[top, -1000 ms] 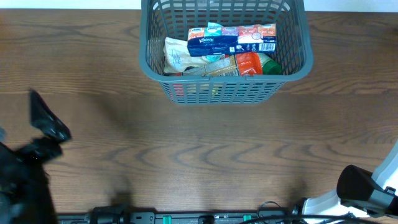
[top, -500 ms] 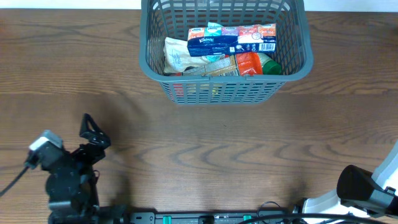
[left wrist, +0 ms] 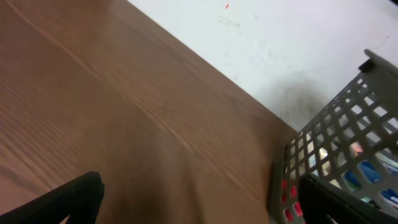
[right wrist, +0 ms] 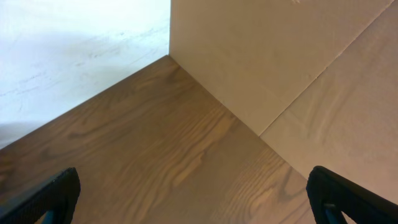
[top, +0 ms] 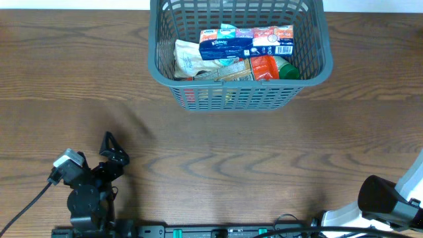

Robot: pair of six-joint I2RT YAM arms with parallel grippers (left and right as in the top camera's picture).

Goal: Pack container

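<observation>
The dark grey slotted container (top: 310, 69) stands at the back centre of the wooden table and holds several packaged items: a blue tissue pack (top: 225, 45), a white pouch (top: 188, 58), an orange and green packet (top: 271, 66). Its corner shows in the left wrist view (left wrist: 339, 140). My left gripper (top: 114, 151) sits low at the front left, open and empty, its finger tips at the view's lower edges (left wrist: 199, 205). My right gripper (right wrist: 193, 199) is open and empty over bare table; in the overhead view only the right arm's base (top: 386, 201) shows.
A white wall and a beige panel (right wrist: 280, 56) border the table's far corner in the right wrist view. A cable (top: 26, 208) trails from the left arm. A black rail (top: 198, 231) runs along the front edge.
The left arm has swung right and down toward the front edge, from the far left to near the front-left rail. The container and the right arm have not moved.
</observation>
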